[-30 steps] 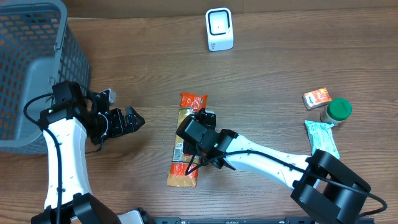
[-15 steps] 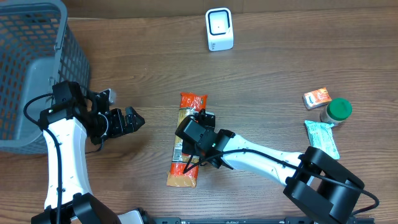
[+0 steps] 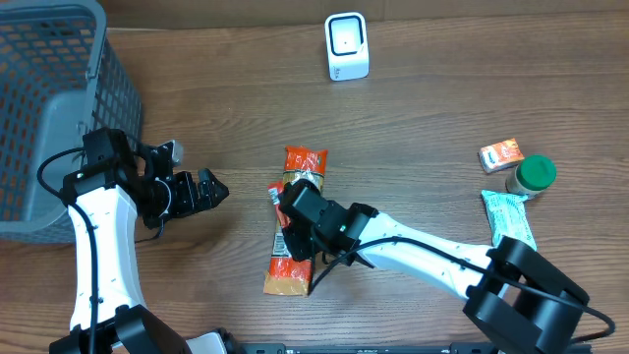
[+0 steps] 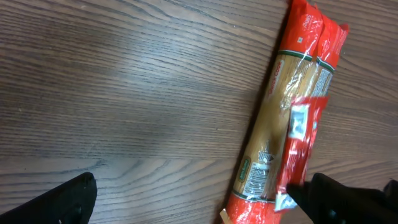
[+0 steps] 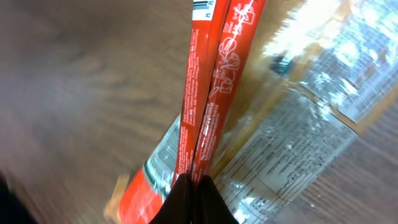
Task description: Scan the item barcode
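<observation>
Writing on the small red packet held over the pasta packet (image 3: 290, 273) is white script too blurred to read. A scrap of barcode (image 5: 200, 7) shows at the small packet's upper end. The label panel (image 5: 292, 168) beside it carries fine print, also illegible. The right gripper (image 3: 300, 211) is clenched on that small red packet. The pasta packet lies mid-tabletop, toward the near edge. The left gripper (image 3: 211, 189) hangs spread wide, grasping nothing, beside the grey basket (image 3: 59, 108) at the left edge. A white scanner (image 3: 346, 46) stands by the far edge.
</observation>
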Available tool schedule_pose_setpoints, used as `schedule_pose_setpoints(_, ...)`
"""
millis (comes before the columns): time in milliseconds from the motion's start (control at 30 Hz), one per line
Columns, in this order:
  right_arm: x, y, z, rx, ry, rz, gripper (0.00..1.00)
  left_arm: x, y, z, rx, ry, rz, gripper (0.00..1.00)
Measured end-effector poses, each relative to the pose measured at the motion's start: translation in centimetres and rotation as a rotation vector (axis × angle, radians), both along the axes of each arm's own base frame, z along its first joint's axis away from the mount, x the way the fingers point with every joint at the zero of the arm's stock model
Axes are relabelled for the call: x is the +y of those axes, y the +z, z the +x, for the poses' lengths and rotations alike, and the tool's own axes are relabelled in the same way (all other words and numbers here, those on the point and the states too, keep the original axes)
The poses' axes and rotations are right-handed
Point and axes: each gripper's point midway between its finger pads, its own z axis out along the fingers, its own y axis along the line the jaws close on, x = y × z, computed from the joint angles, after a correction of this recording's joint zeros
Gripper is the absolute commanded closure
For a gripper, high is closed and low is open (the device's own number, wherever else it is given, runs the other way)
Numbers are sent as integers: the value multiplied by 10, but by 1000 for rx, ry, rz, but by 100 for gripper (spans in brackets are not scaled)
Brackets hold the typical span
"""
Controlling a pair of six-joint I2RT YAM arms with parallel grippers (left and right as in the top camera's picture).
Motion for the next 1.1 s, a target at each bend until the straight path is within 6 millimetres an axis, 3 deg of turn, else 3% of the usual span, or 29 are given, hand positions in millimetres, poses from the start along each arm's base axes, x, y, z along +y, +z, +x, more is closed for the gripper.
schedule_pose_setpoints(167,-19,-8,-7,-15,163,-79,96,0,0,0,0,0,0,0)
schedule_pose_setpoints(500,-49,-16,0,-86,400,-173,96,0,0,0,0,0,0,0)
schedule_pose_setpoints(933,-52,-18,-2,-176,615,-204,96,0,0,0,0,0,0,1)
schedule_pose_setpoints(1100,-49,-17,0,-225,688,-202,89,0,0,0,0,0,0,0)
